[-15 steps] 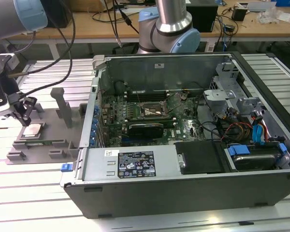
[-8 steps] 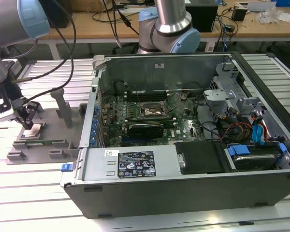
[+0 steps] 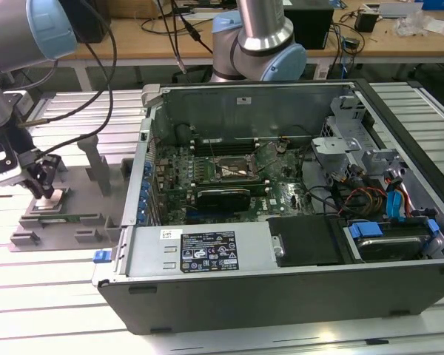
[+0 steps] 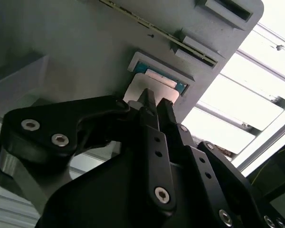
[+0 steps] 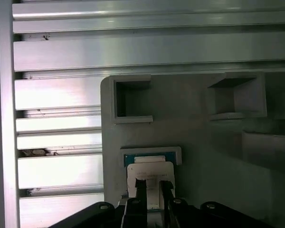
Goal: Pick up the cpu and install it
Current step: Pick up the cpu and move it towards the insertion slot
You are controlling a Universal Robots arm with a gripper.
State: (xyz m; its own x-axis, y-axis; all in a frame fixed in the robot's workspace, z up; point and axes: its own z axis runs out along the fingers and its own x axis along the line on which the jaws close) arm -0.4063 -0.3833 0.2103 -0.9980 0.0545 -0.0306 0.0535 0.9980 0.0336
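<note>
there, under the pincer (image 5: 153, 183), the cpu (image 5: 149, 172) is flat, square, pale silver.

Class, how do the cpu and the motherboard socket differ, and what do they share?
The cpu is pale silver; the socket is dark-framed. The cpu is at the grey fixture, the socket inside the computer case. The gripper is at the cpu, far from the socket. Both are square.

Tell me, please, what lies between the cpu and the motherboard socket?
In the exterior view, the fixture's upright blocks and the case's side wall stand between cpu and socket.
</note>
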